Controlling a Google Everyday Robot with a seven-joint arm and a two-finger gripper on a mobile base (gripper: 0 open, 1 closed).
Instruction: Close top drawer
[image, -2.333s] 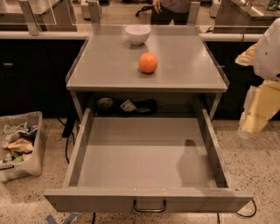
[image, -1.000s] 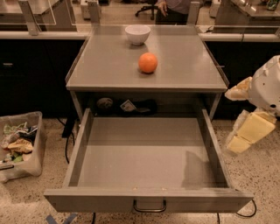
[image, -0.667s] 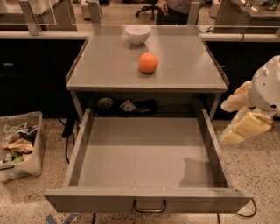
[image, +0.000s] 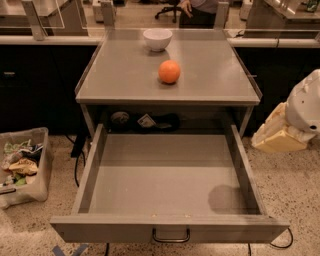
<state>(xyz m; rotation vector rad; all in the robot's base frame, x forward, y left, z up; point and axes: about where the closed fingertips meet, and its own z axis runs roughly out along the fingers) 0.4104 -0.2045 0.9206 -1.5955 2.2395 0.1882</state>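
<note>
The drawer (image: 167, 180) is pulled fully out beneath the counter (image: 125, 80), handle (image: 171, 236) frontmost. The claw (image: 270, 137) is held beside a side wall, touching nothing, likely staged for a push. Whether it is clenched cannot be told.

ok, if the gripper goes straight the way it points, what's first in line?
Probably the top drawer's right wall. The gripper, right of the cart, points left and slightly down at it. Depth unclear; the cart leg might come first.
</note>
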